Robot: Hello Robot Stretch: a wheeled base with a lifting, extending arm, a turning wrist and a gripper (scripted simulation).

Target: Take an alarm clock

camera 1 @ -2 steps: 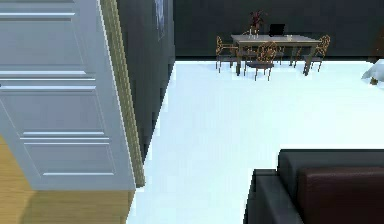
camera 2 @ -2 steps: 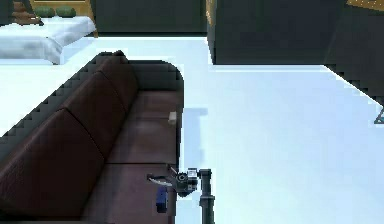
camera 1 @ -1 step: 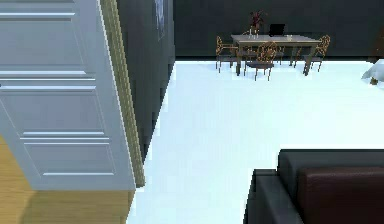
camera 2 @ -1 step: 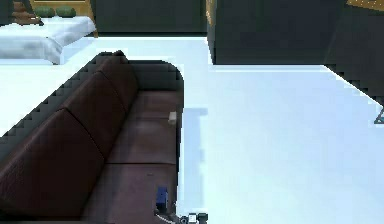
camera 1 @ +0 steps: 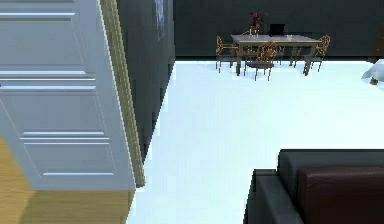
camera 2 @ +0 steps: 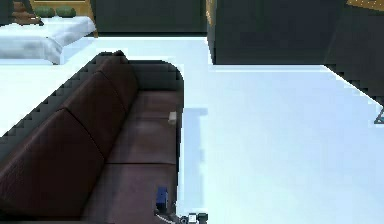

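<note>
Hovering by the near end of the sofa (camera 2: 90,135), fingers (camera 2: 166,209) had a small pale thing (camera 2: 172,117), maybe the clock, farther out on its seat; hold: cannot tell.

Forward view looks ahead across pale floor (camera 1: 230,110); arm side view closely overlooks the dark brown leather sofa (camera 2: 100,130) both share.

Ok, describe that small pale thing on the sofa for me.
Find the long dark brown sofa. On the seat cushion beside its rounded armrest, at the front edge, lies a small pale object, the only light thing on that dark cushion.
</note>
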